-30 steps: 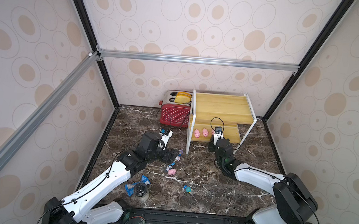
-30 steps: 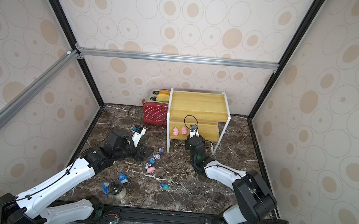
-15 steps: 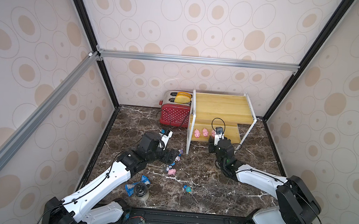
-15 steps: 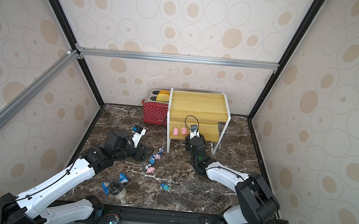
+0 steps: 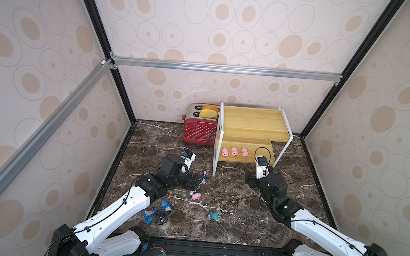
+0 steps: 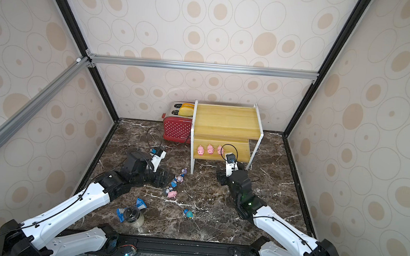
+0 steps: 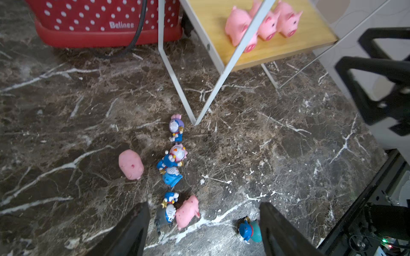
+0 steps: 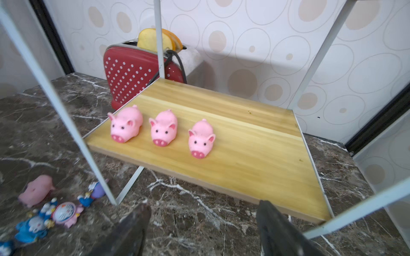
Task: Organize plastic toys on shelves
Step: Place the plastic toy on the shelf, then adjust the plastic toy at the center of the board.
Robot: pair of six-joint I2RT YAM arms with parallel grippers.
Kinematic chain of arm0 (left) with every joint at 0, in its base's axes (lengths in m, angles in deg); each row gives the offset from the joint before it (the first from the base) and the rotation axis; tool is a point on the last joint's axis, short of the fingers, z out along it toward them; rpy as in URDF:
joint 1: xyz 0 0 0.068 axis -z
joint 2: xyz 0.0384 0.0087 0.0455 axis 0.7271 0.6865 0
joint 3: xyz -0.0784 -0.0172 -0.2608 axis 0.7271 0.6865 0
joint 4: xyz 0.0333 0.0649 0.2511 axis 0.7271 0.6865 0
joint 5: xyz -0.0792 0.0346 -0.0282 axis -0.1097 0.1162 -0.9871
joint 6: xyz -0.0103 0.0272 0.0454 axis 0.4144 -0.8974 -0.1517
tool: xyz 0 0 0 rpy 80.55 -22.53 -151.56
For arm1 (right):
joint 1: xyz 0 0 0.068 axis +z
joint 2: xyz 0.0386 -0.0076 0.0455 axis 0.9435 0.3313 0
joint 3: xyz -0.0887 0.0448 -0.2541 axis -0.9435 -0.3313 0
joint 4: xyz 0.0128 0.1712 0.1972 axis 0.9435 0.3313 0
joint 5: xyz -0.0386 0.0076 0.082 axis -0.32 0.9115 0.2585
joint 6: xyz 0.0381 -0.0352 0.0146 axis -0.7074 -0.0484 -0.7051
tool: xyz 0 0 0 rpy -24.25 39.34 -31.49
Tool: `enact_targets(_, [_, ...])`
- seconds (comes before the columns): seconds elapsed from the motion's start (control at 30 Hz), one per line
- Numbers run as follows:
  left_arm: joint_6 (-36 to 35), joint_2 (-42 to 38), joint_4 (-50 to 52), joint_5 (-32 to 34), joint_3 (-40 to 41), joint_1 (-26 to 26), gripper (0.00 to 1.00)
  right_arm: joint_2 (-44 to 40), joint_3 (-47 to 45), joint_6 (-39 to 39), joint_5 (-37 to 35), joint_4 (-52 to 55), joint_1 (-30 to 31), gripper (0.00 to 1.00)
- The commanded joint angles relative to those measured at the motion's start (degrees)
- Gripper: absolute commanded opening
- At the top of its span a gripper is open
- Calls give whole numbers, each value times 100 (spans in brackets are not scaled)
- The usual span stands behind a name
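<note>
The shelves (image 5: 252,122) stand at the back. Their lower board (image 8: 255,155) carries three pink pigs (image 8: 164,129) in a row, also plain in a top view (image 5: 234,151). My right gripper (image 8: 203,212) is open and empty, just in front of that board over the floor. My left gripper (image 7: 204,212) is open above the floor toys. A pink pig (image 7: 187,212) and a grey figurine (image 7: 166,216) lie between its jaws, untouched. Another pig (image 7: 131,164) and several figurines (image 7: 174,159) lie beyond, and a blue figurine (image 7: 249,229) lies by one finger.
A red polka-dot toaster (image 5: 199,133) with toast stands left of the shelves, its cable trailing over the floor. A dark-lidded jar (image 5: 161,218) and a crumpled blue wrapper (image 5: 151,212) lie near the front left. The shelf's white leg (image 7: 175,75) stands close to the figurines.
My right gripper has opened and drawn back from the lower board, leaving a third pig standing there. The left arm has lowered slightly.
</note>
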Motion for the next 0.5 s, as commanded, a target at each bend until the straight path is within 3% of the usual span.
enact_targets(0.0, [574, 131, 103, 251, 215, -30, 78, -471, -279, 174, 902, 913, -21, 80])
enact_targets(0.17, [1178, 531, -159, -124, 505, -196, 65, -645, -495, 9, 1574, 1283, -15, 79])
enact_targets(0.47, [1425, 1383, -313, -82, 602, -225, 50, 170, -386, -127, 2259, 865, 34, 78])
